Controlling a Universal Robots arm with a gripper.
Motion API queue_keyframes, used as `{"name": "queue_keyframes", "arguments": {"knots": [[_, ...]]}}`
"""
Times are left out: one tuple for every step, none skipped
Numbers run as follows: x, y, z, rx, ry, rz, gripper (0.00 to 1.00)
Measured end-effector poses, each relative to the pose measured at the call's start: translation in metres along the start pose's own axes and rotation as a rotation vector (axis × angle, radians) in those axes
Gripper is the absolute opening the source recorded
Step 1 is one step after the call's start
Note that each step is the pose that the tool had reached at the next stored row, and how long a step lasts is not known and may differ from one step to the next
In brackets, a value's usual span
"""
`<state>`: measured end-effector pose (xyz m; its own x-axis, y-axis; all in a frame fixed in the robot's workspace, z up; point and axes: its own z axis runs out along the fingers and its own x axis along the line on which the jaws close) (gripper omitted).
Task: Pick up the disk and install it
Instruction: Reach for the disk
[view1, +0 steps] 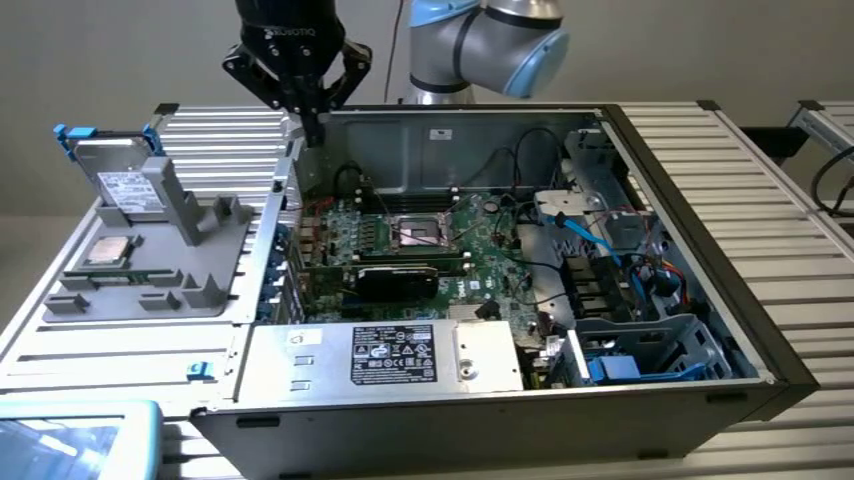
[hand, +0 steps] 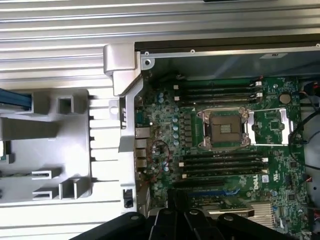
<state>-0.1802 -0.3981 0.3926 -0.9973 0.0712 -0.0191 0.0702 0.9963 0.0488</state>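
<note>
**One disk, not yet picked**

Nearest us, the open computer case (view1: 400, 430). At the exterior view's left, the disk (view1: 130, 185) leans in its grey holder (view1: 200, 285). Beyond, the gripper (view1: 311, 125) hangs empty, fingers pressed together. We'd clear the case wall, then square up to the blue bracket (view1: 80, 132).

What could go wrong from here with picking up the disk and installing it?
1. The end effector is shut and empty beside the case wall; descending there could strike it or the motherboard.
2. The disk stands tilted in the grey holder; an off-centre grasp might tip it or snag its blue bracket.
</note>
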Motion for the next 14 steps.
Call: {"name": "queue_keyframes", "arguments": {"knots": [[0.004, -0.0002, -0.0001, 0.0, 0.0, 0.0, 0.11], [0.007, -0.0004, -0.0002, 0.0, 0.0, 0.0, 0.11], [0.01, -0.0006, -0.0002, 0.0, 0.0, 0.0, 0.11], [0.013, -0.0007, -0.0003, 0.0, 0.0001, 0.0, 0.11], [0.016, -0.0008, -0.0004, 0.0, 0.0, 0.0, 0.11], [0.019, -0.001, -0.0004, 0.0001, 0.0001, 0.0, 0.11], [0.023, -0.0012, -0.0005, 0.0, 0.0, 0.0, 0.11], [0.026, -0.0014, -0.0006, 0.0, 0.0, 0.0, 0.11], [0.028, -0.0016, -0.0006, 0.0, 0.0, 0.0, 0.11], [0.031, -0.0018, -0.0007, 0.0001, 0.0001, 0.0, 0.11], [0.034, -0.0019, -0.0007, 0.0, 0.0, 0.0, 0.11], [0.038, -0.0022, -0.0008, 0.0, 0.0, 0.0, 0.11], [0.042, -0.0024, -0.0009, 0.0, 0.0001, 0.0, 0.11], [0.046, -0.0026, -0.001, 0.0, 0.0, 0.0, 0.11]]}}
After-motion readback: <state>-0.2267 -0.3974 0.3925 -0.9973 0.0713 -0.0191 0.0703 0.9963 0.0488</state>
